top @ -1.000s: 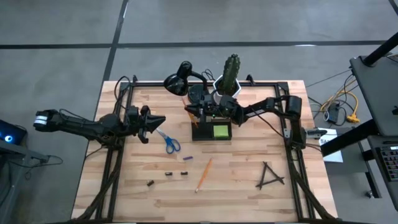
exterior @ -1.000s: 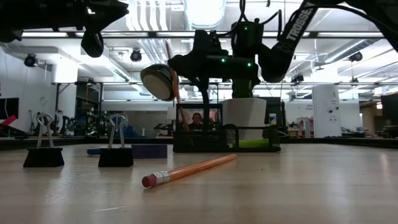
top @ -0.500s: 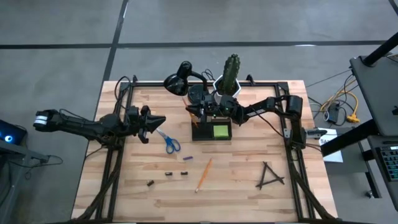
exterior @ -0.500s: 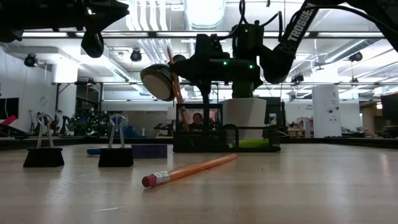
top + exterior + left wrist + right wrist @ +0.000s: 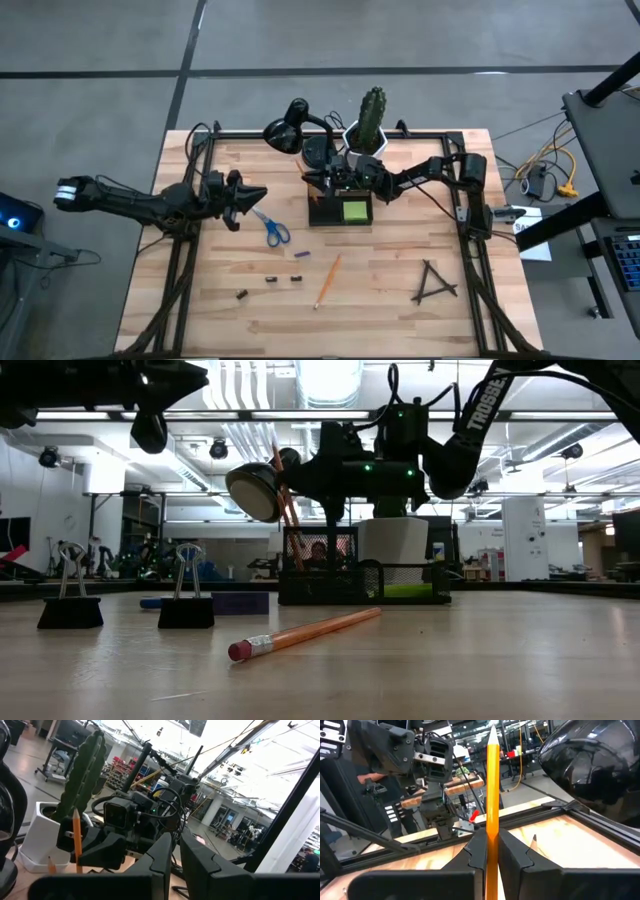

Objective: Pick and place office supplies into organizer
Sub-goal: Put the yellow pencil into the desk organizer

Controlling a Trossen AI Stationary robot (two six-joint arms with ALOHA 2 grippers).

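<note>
My right gripper (image 5: 322,178) sits over the back-left part of the organizer (image 5: 340,211), fingers (image 5: 476,851) clamped on an orange pencil (image 5: 492,805) held upright, point up. A second pencil tip (image 5: 534,840) pokes up just beside it. Tight spot: the lamp (image 5: 285,131) head is just left of the gripper and the cactus pot (image 5: 364,138) just behind, near the bench's (image 5: 390,290) far edge. The green sticky pad (image 5: 355,211) lies in the organizer's right compartment.

My left gripper (image 5: 250,196) waits at the bench's left side, fingers (image 5: 165,855) nearly together, holding nothing. The scissors (image 5: 272,230) lie just in front of it.

The front half of the bench is open: a loose pencil (image 5: 328,279) lies near the middle, small dark bits (image 5: 270,280) to its left, black sticks (image 5: 434,283) crossed at front right. In the low view two binder clips (image 5: 70,600) stand at left, well apart from the organizer.
</note>
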